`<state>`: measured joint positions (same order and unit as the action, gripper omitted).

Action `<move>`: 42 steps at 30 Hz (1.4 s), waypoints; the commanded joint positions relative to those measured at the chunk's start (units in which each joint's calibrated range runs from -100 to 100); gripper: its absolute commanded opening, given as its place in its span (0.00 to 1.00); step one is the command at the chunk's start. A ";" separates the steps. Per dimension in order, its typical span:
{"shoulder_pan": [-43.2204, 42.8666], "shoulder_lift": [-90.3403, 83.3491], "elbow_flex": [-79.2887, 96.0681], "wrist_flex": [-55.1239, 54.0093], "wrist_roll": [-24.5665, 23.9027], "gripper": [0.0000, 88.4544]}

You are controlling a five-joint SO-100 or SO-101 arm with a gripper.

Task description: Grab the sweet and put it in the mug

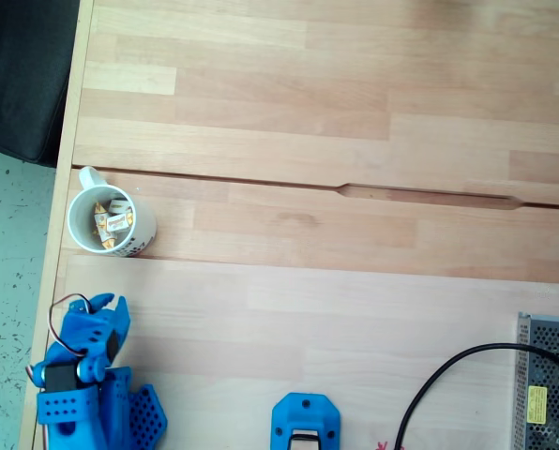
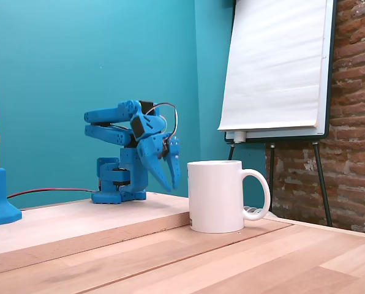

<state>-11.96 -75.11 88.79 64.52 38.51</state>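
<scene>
A: Jaws (image 2: 170, 177) first. In the side-on fixed view they point down behind the mug (image 2: 216, 196), tips slightly apart, nothing between them. The arm is folded back over its base.

B: Agreed, empty and a little parted. In the top-down fixed view the jaws (image 1: 106, 309) sit below the mug (image 1: 111, 222), near it but apart.

A: Sweets?

B: Several wrapped sweets (image 1: 113, 223) lie inside the mug, white wrappers with yellow twisted ends. I see none on the wooden surface (image 1: 355, 309) (the power supply and cable at lower right are irrelevant).

A: Handling judgement: a sweet that small should be very light, with a crinkly and likely slick wrapper over a firm core. Pinch across the body, not the twists, which would crumple and slip.

B: The mug is rigid ceramic, probably steady against a light touch.
</scene>
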 commanded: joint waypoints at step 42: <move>6.59 -17.57 11.21 0.23 1.61 0.06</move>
<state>-5.32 -92.10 99.10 64.61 40.42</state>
